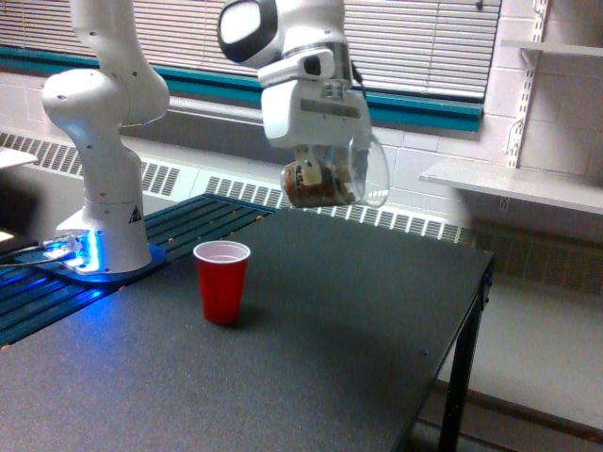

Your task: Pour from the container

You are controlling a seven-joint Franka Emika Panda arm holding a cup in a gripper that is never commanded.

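Up above the dark tabletop [339,330], the white arm's gripper [325,179] hangs in mid-air, clamped on the container [334,177]. The clear cup lies tipped over on its side, its wide round rim facing the exterior view's right, its bottom toward the exterior view's left. Brown nut-like pieces show through the wall, heaped in the lower part near the bottom end. Nothing visible at the rim; no pieces falling.

The container sits well clear of the table surface, higher than the red cup [222,281] and off to that cup's upper right in the exterior view. It is not directly over the red cup's mouth as far as this view tells. The fingers are mostly hidden behind the gripper's white housing and the container wall; one pale finger [312,175] shows against the brown contents.

The red cup stands upright on the table, white inside, mouth open upward. Whether anything lies inside it I cannot tell from this angle.

At the exterior view's left, the arm's white base [105,212] stands on a slatted platform [179,231] with blue light glowing at its foot. Behind the arm: closed window blinds [424,47], a teal strip beneath them, a radiator grille [377,218] along the wall. A white shelf [528,184] juts out at the exterior view's right. The table's black leg [456,386] shows at its right corner.
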